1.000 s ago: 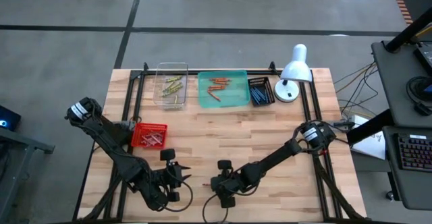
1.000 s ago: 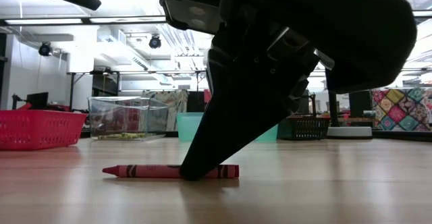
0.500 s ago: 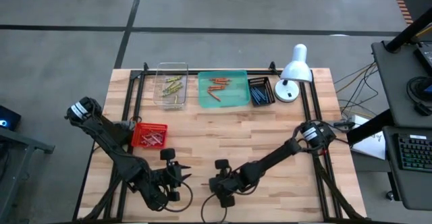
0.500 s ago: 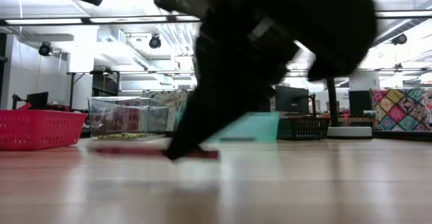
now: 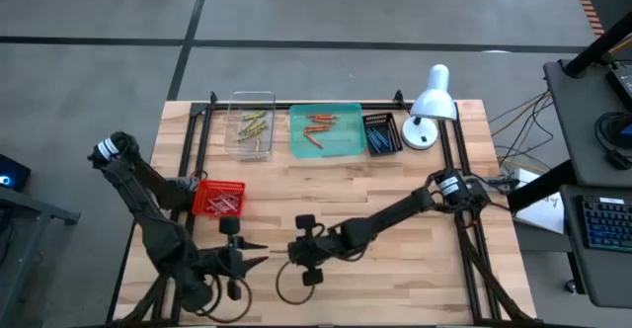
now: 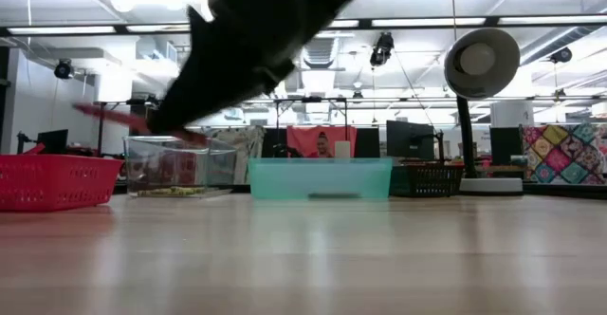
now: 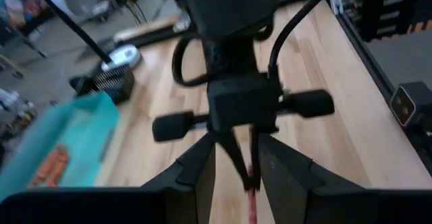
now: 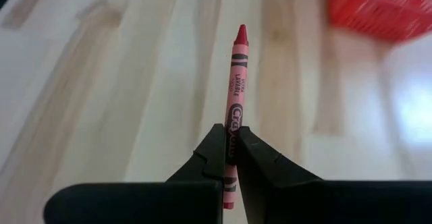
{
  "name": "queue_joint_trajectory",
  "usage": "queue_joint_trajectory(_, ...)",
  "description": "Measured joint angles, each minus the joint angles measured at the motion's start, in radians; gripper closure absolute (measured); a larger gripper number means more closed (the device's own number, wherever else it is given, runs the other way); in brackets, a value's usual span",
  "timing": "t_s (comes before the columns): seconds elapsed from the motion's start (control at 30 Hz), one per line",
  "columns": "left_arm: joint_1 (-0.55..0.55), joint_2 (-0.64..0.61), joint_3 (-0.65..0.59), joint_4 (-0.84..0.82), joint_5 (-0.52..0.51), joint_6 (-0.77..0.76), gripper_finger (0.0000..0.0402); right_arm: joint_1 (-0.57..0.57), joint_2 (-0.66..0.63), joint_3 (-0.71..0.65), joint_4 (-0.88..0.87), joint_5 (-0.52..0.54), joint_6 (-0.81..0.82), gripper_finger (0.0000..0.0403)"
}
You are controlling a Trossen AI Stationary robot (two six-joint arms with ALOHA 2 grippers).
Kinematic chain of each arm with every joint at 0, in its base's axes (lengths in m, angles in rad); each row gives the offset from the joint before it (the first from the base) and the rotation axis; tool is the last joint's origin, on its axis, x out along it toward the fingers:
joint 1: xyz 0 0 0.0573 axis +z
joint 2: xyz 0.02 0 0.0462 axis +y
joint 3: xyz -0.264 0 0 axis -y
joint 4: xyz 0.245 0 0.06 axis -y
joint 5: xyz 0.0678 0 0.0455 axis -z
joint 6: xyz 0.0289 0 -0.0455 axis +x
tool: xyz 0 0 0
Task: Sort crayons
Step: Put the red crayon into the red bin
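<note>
Red mesh basket point(image 5: 218, 199) sits at the surface's point(image 5: 415, 190) left edge with a few crayons inside. Just in front of it the left gripper point(image 5: 242, 259) rises high over the wood, its fingers spread and empty. Right of it, near the front middle, the right gripper point(image 5: 296, 252) pinches a red crayon point(image 8: 234, 109) by its lower end; the right wrist view shows the fingers point(image 8: 214, 151) pressed together on the paper wrap with most of the stick and its tip sticking out beyond them. The low view shows the crayon point(image 6: 133, 125) lifted clear of the surface.

Along the far edge stand a clear bin point(image 5: 251, 123) with yellow-green crayons, a teal tray point(image 5: 327, 131) with orange-red ones, a dark basket point(image 5: 381, 133) with blue ones, then a white lamp point(image 5: 430, 99).

Held so near one end, the crayon looks light and stiff but brittle; wax can snap, and the paper sleeve may slip. A hold nearer the middle would likely pivot less.
</note>
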Motion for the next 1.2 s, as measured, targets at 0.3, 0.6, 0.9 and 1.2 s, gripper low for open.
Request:
queue_joint_trajectory(0.3, -0.063, -0.069, -0.001, -0.048, -0.104, 0.036, 0.0306, -0.066, 0.0, 0.075, 0.087, -0.007, -0.119, 0.039)
queue_joint_trajectory(0.6, -0.107, -0.096, -0.001, -0.066, -0.174, 0.043, 0.0306, -0.14, -0.001, 0.114, 0.228, -0.087, -0.197, 0.039)
queue_joint_trajectory(0.9, -0.123, -0.106, -0.002, -0.066, -0.199, 0.043, 0.0306, -0.234, -0.001, 0.116, 0.416, -0.184, -0.204, 0.039)
queue_joint_trajectory(1.2, -0.126, -0.158, -0.002, -0.083, -0.201, 0.071, 0.0306, -0.29, 0.047, 0.116, 0.558, -0.193, -0.222, 0.039)
